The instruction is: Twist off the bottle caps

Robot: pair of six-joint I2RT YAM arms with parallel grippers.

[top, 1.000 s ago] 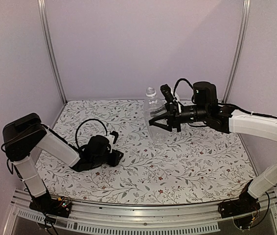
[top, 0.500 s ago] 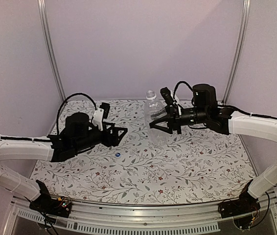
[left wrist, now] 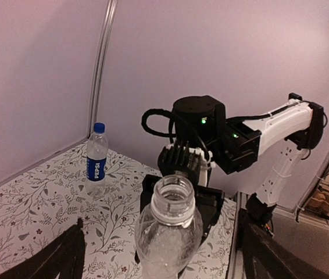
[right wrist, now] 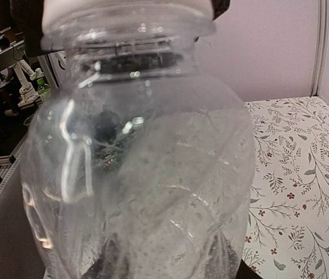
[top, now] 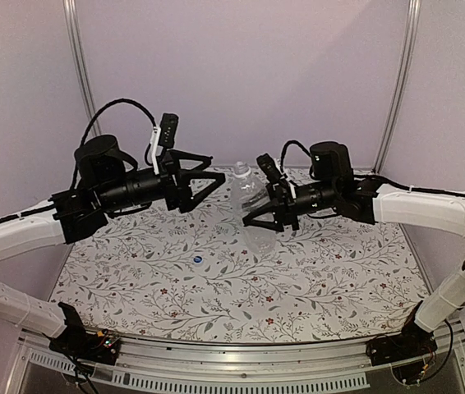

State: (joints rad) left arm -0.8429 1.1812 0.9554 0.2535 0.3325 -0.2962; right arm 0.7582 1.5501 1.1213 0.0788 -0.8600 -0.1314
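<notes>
- Top view: the right pincer point(top: 264, 209) is clenched on the plain bottle point(top: 257, 226), holding it off the counter point(top: 331, 279), tilted, with its neck up and to the left.
- The neck is bare, with no cap on it.
- The left pincer point(top: 214, 171) hangs in the air just left of the plain bottle's neck. It is released, with its jaws spread wide and pointing at the neck, and it touches nothing.
- A loose cap point(top: 199, 259), small and blue, lies on the counter below and left of the plain bottle, apart from it and from both pincers.
- Left wrist view: the plain bottle stands in the middle foreground with its open mouth showing.
- The left fingers point(left wrist: 65, 256) are far out to either side of the plain bottle, clear of it.
- The right pincer and right arm point(left wrist: 269, 128) are directly behind the plain bottle.
- Left of the plain bottle and farther back, the Pepsi bottle point(left wrist: 96, 160) stands upright on the counter near the wall. A second cap point(left wrist: 99, 127), also blue, is on its neck.
- Right wrist view: the plain bottle fills the frame.
- Dark pincer fingers show through the clear wall low on the plain bottle, pressed to both sides.
- The flowered counter lies to the right of the plain bottle.
</notes>
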